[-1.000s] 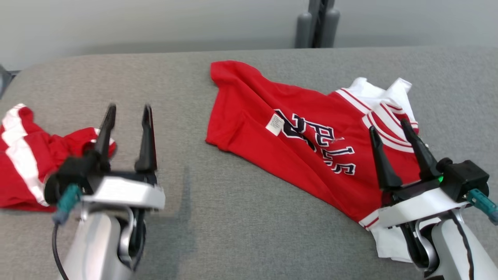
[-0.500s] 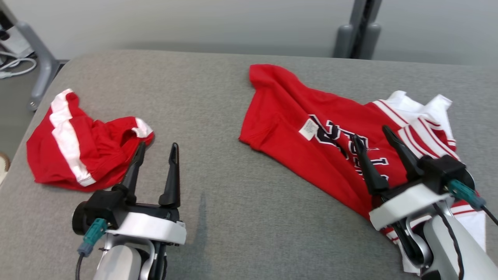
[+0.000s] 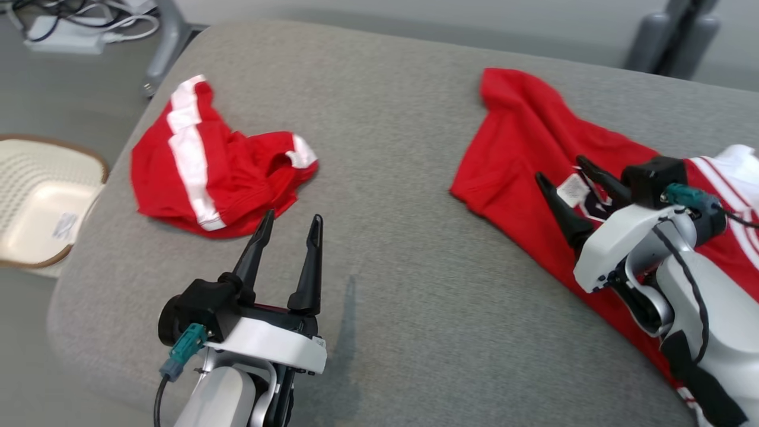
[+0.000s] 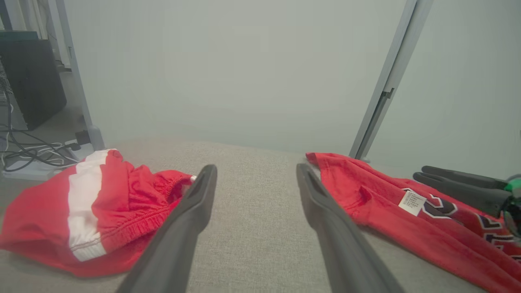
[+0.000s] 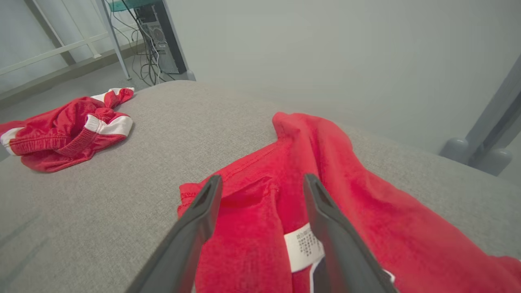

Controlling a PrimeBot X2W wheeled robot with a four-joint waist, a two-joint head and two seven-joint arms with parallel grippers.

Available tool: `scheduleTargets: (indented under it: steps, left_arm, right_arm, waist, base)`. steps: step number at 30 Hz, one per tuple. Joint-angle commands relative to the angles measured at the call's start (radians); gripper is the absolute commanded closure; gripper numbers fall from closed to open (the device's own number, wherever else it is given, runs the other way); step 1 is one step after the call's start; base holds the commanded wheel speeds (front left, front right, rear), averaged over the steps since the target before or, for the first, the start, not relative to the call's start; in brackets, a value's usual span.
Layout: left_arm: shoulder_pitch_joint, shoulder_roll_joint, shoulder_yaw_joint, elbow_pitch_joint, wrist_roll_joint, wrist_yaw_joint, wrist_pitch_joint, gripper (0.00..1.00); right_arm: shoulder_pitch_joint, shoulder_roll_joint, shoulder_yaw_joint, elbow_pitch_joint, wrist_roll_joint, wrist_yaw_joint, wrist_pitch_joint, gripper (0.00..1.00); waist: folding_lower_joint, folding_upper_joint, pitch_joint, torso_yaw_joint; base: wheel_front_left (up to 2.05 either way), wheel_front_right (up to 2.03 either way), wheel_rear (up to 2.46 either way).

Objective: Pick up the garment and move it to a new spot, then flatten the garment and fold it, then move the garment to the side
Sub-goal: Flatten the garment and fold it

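Two red garments lie on the grey padded table (image 3: pixel 385 148). Crumpled red shorts with a white stripe (image 3: pixel 207 172) sit near its left end. A red jersey with dark lettering (image 3: pixel 522 148) is spread at the right. My left gripper (image 3: pixel 293 218) stands open, fingertips just short of the shorts' near edge and holding nothing. From the left wrist, the shorts (image 4: pixel 93 211) are left of the fingers and the jersey (image 4: pixel 366 195) right. My right gripper (image 3: pixel 560 168) hovers open over the jersey beside its white label (image 5: pixel 303 246), and the right wrist view shows red cloth (image 5: pixel 325 162) under the fingers.
A cream mesh basket (image 3: pixel 35 207) stands on the floor off the table's left edge. Cables and a power strip (image 3: pixel 77 29) lie on the floor behind it. A grey post (image 3: pixel 670 41) rises behind the table at the right. A computer tower (image 5: pixel 163 36) stands far back.
The camera has swung left, so everything slid right in the picture and the basket came into view. Both grippers have stayed open, and the right one now sits over the jersey's label.
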Motion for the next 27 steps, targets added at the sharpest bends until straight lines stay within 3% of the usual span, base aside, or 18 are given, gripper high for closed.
scheduleTargets:
  steps: [1,8,27]
  left_arm:
    - [-0.016,0.003,-0.013,-0.006,-0.009,0.007,-0.003,0.00]
    - [-0.024,0.003,-0.036,-0.007,-0.027,0.019,-0.003,0.00]
    - [-0.040,0.003,-0.072,-0.024,-0.044,0.039,-0.003,0.00]
  right_arm:
    - [-0.037,-0.024,0.028,0.036,0.033,0.000,0.008,0.00]
    - [-0.114,-0.070,0.126,0.149,0.120,0.000,0.037,0.00]
    - [-0.219,-0.120,0.284,0.275,0.238,0.000,0.008,0.00]
  waist:
    - [0.0000,0.0000,0.031,0.054]
    - [0.0000,0.0000,0.052,0.102]
    - [0.0000,0.0000,0.089,0.150]
  base:
    - [0.00,0.00,0.00]
    - [0.00,0.00,0.00]
    - [0.00,0.00,0.00]
